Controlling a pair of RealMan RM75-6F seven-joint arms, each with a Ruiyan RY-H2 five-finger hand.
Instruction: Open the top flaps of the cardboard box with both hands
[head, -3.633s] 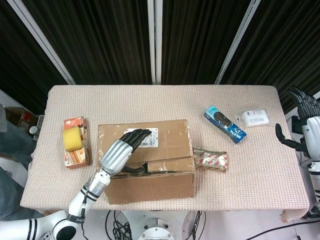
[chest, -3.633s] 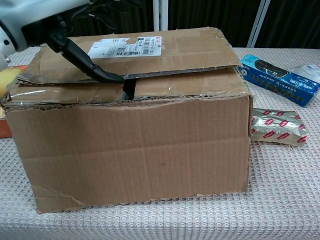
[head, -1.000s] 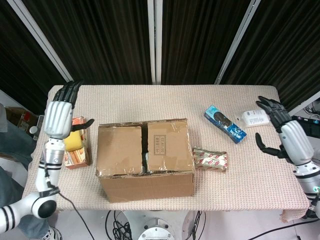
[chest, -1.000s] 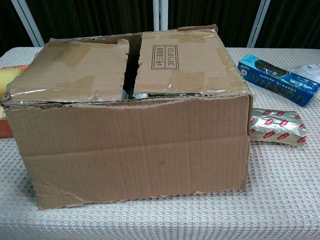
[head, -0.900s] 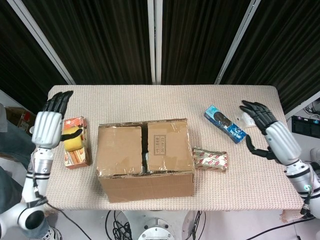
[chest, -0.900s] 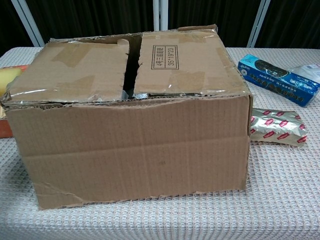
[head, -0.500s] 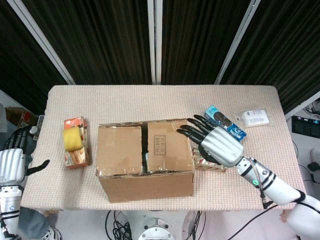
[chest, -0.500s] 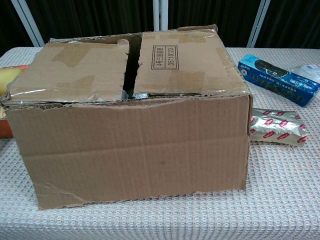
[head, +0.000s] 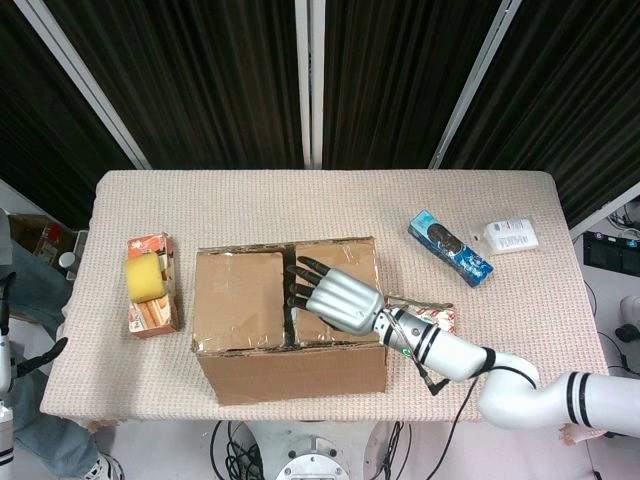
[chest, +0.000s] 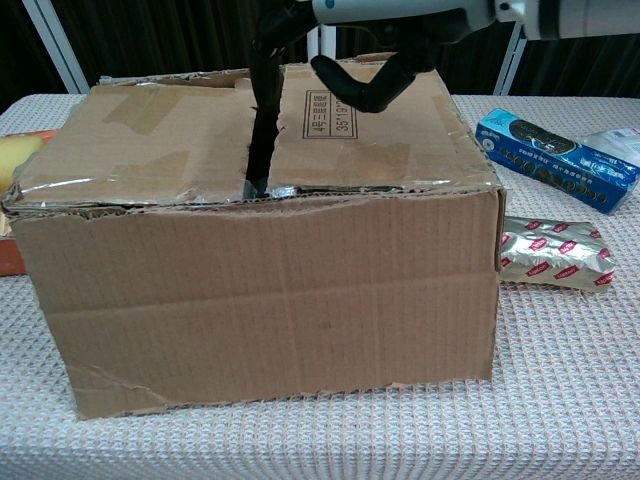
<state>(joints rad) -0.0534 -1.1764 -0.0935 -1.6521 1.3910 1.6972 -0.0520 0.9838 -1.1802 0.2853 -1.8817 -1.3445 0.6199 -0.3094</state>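
The cardboard box stands at the table's front middle, its outer flaps folded away and two taped inner flaps lying flat with a dark gap between them. My right hand lies spread over the right inner flap, holding nothing. In the chest view one of its fingers reaches the gap well back from the box's front edge, while the thumb curls above the printed label. My left hand shows only at the far left edge, well away from the box, with its thumb sticking out.
An orange carton with a yellow sponge lies left of the box. A silver-red foil pack lies against the box's right side, under my right forearm. A blue biscuit pack and a white packet lie at the back right.
My right hand has swung left from the box's right edge onto the right inner flap, its fingers reaching the gap. My left hand has moved further out of frame.
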